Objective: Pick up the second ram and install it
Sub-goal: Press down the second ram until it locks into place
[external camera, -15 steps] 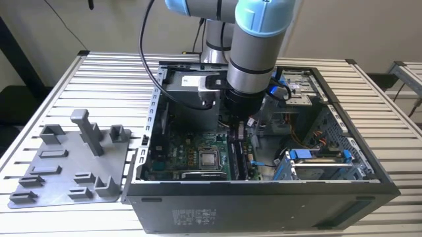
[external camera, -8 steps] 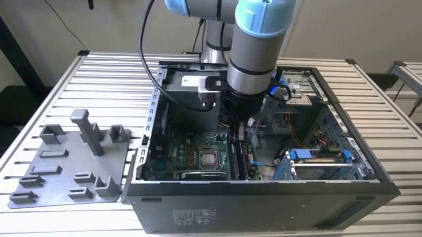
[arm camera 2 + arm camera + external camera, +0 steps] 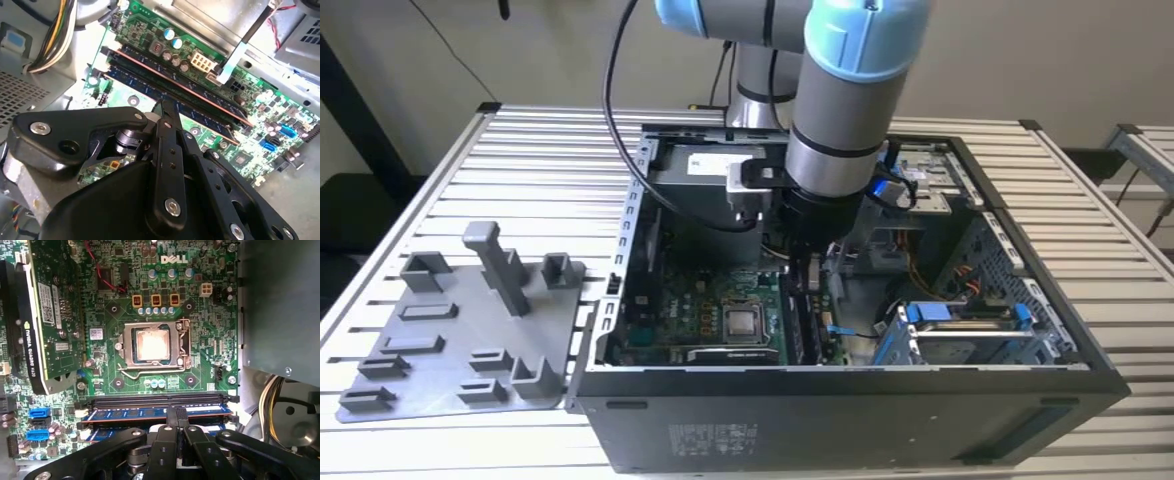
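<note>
First wrist view: second ram under end effector.

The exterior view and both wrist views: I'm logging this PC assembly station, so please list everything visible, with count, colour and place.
Computer case: one, black, open on the slatted table.
Table: one, pale grey, under everything.
Fixture plate: one, grey, with blocks and posts, at the exterior view's left of the case.
Motherboard: one, green, inside the case.
Processor socket: one, silver, mid-board.
Expansion card: one, green and black, standing on the board.
Second ram: one, dark blue, at the memory slots by the claw.
Robot arm: one, grey and light blue, reaching into the case.
Claw: one, black, at the ram.
</note>
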Motion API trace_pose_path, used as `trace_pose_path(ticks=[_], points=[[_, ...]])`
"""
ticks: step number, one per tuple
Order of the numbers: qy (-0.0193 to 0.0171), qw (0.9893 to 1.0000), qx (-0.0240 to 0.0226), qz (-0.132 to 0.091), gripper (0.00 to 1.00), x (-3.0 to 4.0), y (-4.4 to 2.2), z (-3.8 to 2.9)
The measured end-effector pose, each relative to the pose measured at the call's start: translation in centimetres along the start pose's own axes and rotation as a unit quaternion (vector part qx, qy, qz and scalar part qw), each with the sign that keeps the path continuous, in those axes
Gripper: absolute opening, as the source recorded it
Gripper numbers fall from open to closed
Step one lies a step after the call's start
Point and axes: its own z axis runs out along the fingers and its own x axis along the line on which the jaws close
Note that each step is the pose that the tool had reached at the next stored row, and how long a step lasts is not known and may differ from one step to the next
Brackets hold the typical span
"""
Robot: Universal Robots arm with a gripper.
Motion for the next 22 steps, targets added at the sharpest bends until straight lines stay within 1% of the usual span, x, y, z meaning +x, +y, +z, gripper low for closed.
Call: trace_pose_path(ticks=[4,6,12,17,19,20,21,22], points=[[0.0005,1.0000,-0.0001,0.000,0.11,1.01,-0.07,0.01],[0.0009,1.0000,-0.0002,0.000,0.11,1.31,-0.09,0.04],[0.0014,1.0000,-0.0005,0.000,0.11,1.34,-0.09,0.08],[0.0014,1.0000,-0.0004,0.000,0.11,1.36,-0.10,0.93],[0.0022,1.0000,-0.0007,0.000,0.11,1.38,-0.10,1.23],[0.0024,1.0000,-0.0007,0.000,0.11,1.39,-0.10,1.37],[0.0018,1.0000,-0.0005,0.000,0.11,1.39,-0.09,1.49],[0.0017,1.0000,-0.0005,0.000,0.11,1.39,-0.09,1.51]])
